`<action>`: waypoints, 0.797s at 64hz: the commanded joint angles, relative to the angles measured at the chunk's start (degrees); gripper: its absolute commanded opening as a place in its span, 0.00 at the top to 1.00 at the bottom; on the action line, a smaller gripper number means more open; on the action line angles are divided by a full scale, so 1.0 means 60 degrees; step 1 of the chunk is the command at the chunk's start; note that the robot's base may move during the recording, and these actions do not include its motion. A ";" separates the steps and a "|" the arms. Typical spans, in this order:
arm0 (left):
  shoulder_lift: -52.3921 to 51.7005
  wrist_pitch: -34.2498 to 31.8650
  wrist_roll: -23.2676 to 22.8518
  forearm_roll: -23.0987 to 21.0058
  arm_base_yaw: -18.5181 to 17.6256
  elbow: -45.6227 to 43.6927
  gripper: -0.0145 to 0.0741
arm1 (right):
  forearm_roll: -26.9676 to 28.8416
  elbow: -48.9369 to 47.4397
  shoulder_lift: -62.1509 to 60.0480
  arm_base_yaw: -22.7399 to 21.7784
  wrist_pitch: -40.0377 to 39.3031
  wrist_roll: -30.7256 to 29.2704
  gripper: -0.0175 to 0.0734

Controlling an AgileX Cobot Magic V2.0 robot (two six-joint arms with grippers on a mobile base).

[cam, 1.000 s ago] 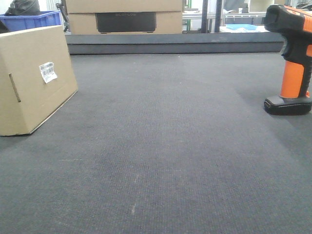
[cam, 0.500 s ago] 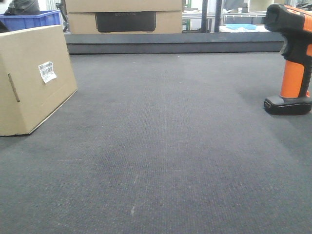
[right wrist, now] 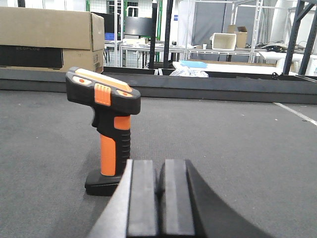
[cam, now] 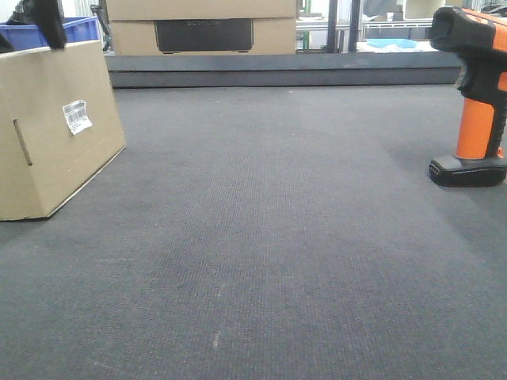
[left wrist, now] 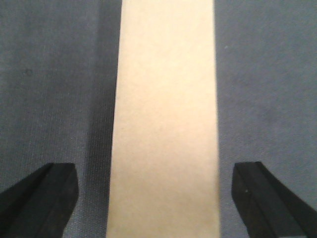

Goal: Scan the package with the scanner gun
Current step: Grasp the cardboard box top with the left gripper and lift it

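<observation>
The package (cam: 55, 127), a tan cardboard box with a white barcode label (cam: 77, 116), stands on edge at the left of the dark mat. Seen from above in the left wrist view, its narrow top face (left wrist: 166, 114) runs between the jaws of my left gripper (left wrist: 156, 171), which is open wide and clear of both sides. One black finger (cam: 54, 24) shows above the box's top edge. The scanner gun (cam: 475, 95), black with an orange handle, stands upright on its base at the right. My right gripper (right wrist: 158, 168) is shut and empty, just in front and right of the scanner gun (right wrist: 106, 129).
A larger cardboard box with a dark panel (cam: 203, 28) sits behind a raised dark ledge (cam: 277, 71) at the back. A blue bin (cam: 75, 30) stands behind the package. Metal frames and tables (right wrist: 223, 44) fill the background.
A black finger of my left gripper has come into the front view above the package's top edge. The package and scanner gun have not moved.
</observation>
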 commanded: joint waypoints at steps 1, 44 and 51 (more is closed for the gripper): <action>0.0170 0.0072 -0.0077 0.0089 -0.0048 -0.0076 0.24 | -0.0035 -0.0074 0.0032 -0.0004 -0.0211 -0.0026 0.99; 0.0624 0.0891 0.0026 -0.0718 -0.0048 -0.0286 0.96 | -0.0035 -0.0074 0.0032 -0.0004 -0.0211 -0.0026 0.99; 0.0624 0.0891 0.0026 -0.1588 -0.0048 -0.0737 0.96 | -0.0035 -0.0074 0.0032 -0.0004 -0.0211 -0.0026 0.99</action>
